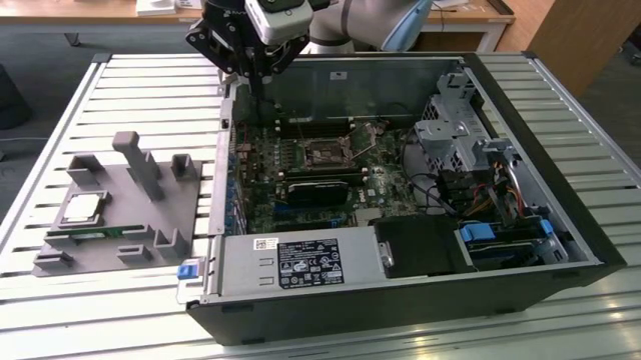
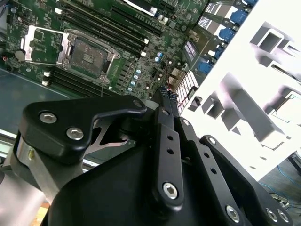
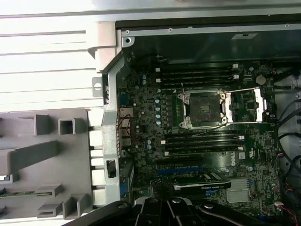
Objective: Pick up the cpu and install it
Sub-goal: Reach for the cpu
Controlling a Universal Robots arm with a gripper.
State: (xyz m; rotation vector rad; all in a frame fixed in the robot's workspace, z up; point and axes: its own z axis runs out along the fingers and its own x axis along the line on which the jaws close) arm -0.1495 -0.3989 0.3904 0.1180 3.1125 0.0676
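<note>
The small square silver-topped cpu (image 1: 82,208) is seen lying in the grey plastic holder (image 1: 135,211), well apart from the black hand (image 2: 168,94), held narrow and empty; pick-up is judged unstarted, a reach across being needed

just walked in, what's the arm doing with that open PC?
A single robot arm is on a cpu install. The cpu lies untouched in the gray fixture tray, on the exterior view's left beside the open PC case. The gripper hangs over the case edge nearest the tray, fingers together with nothing between them. On the motherboard, the socket is open and empty, with its retaining frame flipped aside.
</note>
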